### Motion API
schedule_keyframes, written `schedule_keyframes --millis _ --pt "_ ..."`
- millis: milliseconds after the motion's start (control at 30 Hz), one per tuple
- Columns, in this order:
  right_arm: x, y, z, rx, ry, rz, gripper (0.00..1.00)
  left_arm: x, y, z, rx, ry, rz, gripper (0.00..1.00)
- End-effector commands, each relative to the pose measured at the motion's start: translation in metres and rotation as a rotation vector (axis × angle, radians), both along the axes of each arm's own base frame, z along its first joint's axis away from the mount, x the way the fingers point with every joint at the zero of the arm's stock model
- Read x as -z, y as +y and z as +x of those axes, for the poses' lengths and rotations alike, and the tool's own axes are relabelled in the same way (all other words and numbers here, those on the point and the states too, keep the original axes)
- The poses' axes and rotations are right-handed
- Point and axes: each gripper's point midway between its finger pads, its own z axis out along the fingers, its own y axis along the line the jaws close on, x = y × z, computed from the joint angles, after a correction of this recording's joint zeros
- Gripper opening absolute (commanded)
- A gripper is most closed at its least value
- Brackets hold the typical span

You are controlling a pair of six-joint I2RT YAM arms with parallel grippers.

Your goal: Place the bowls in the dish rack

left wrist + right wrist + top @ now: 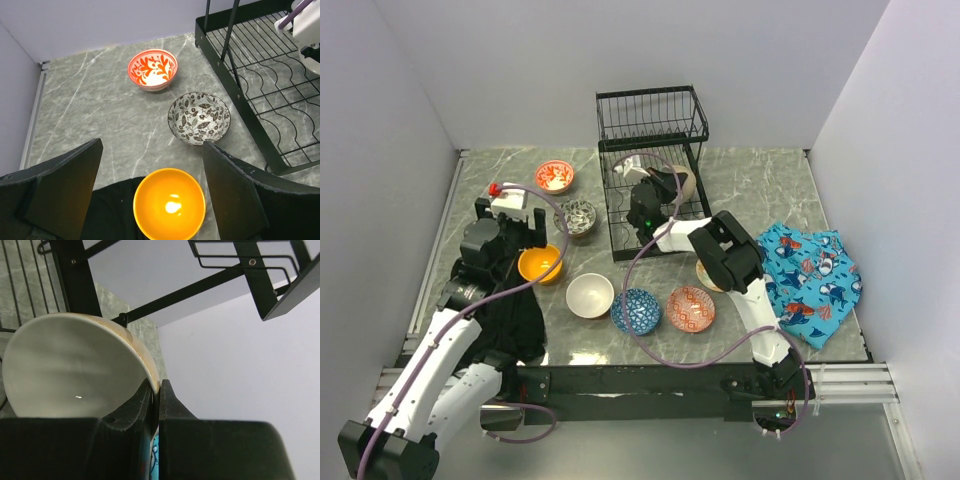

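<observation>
Beige glaze clamped at the tips of the right gripper [155, 390], fingers pressed tight on the rim of the beige bowl [75, 370]. Hangs tipped on edge, most of it off to the left of the claw in the wrist view, hollow side facing the camera. Sits inside the dish rack [650, 125], in the lower tier under the upper basket, toward the right side. Over to the left gripper [152, 150]: spread wide, gripping nothing, poised over the orange bowl [170, 205] lying just short of the gap between the fingers, near edge cut off by the frame. Hard spots now: only a sliver of a pale bowl [706, 276] peeking out from under the right forearm, colour unclear; a white shape [625, 166] at the rack's back left, cannot tell whether bowl or arm hardware; contact between beige bowl and tray wires hidden too. Count time: eight sure bowls, one held, one half hidden, six out in the open on the marble table [770, 185]. Orange one, red leaf-print bowl [555, 176], black-and-white floral bowl [582, 216], white bowl [590, 295], blue patterned bowl [637, 311], red-orange patterned bowl [691, 308]. One rack, one blue printed cloth [815, 275] at the right, two arms.
</observation>
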Motion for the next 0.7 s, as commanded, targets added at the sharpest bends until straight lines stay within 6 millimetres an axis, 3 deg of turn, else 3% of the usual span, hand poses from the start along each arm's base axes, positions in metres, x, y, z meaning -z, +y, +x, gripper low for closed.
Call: schedule_keyframes --millis 0,267,667 --pt "-0.049 -0.024 -0.003 0.077 -0.118 0.115 0.00 0.005 0.009 -0.004 -0.013 -0.044 0.068 0.88" --pt "-0.054 -0.036 -0.006 0.136 -0.105 0.145 0.00 0.015 0.012 -0.013 -0.017 -0.152 0.013 0.95" --pt "-0.034 -0.035 0.002 0.166 -0.051 0.115 0.00 -0.003 0.008 -0.022 0.009 -0.237 -0.027 0.99"
